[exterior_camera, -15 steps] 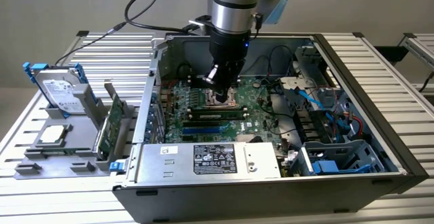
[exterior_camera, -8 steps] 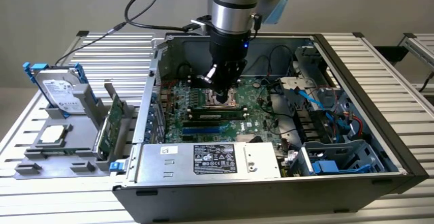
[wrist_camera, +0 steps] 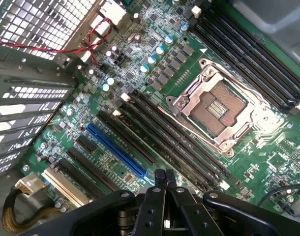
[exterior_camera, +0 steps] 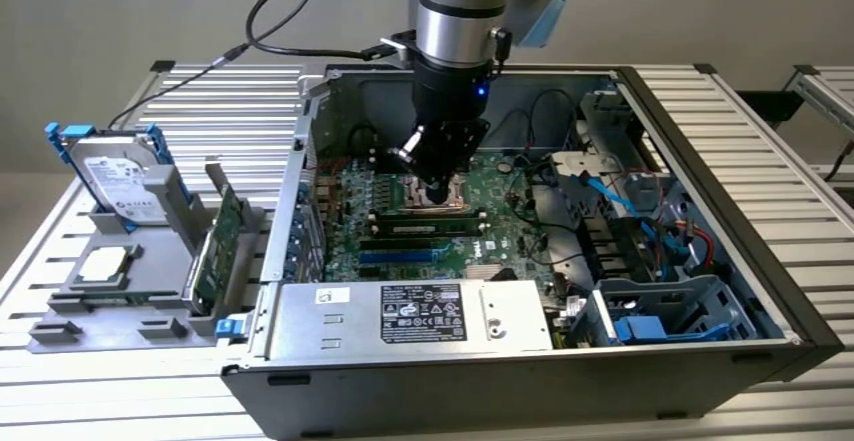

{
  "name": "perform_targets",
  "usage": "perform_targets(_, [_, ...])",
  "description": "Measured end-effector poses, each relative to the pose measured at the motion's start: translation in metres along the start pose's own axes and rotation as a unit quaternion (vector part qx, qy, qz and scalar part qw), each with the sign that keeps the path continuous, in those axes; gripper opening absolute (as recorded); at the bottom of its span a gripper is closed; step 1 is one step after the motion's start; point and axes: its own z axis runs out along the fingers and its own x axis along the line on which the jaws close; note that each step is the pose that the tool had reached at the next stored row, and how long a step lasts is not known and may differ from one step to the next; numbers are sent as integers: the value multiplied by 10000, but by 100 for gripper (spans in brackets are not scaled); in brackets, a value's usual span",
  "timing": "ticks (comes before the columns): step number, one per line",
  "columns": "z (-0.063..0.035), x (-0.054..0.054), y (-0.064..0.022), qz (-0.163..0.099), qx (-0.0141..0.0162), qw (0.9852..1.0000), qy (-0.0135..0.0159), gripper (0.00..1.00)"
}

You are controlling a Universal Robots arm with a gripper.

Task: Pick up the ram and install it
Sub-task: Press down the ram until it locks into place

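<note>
- Nearest the wrist camera: jaws (wrist_camera: 164, 179) pressed together, holding nothing, above the motherboard (wrist_camera: 155, 93).
- Ram (exterior_camera: 430, 228) seated in a slot, just beside the CPU socket (exterior_camera: 437, 195).

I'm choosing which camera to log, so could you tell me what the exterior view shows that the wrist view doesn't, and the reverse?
Exterior view: the hard drive and a card standing beside the case, plus the power supply. Wrist view: red wires by a vent grille, and the gripper shut on nothing. Both: the green motherboard and its empty processor socket.
</note>
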Motion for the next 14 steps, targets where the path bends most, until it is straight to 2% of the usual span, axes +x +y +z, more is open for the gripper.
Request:
perform_targets(4, [3,0,0,252,3,9997,2,11])
perform_targets(7, [5,0,1,453,-5,9990,4,11])
perform_targets(14, [11,-1,1,924,-26,9957,8,11])
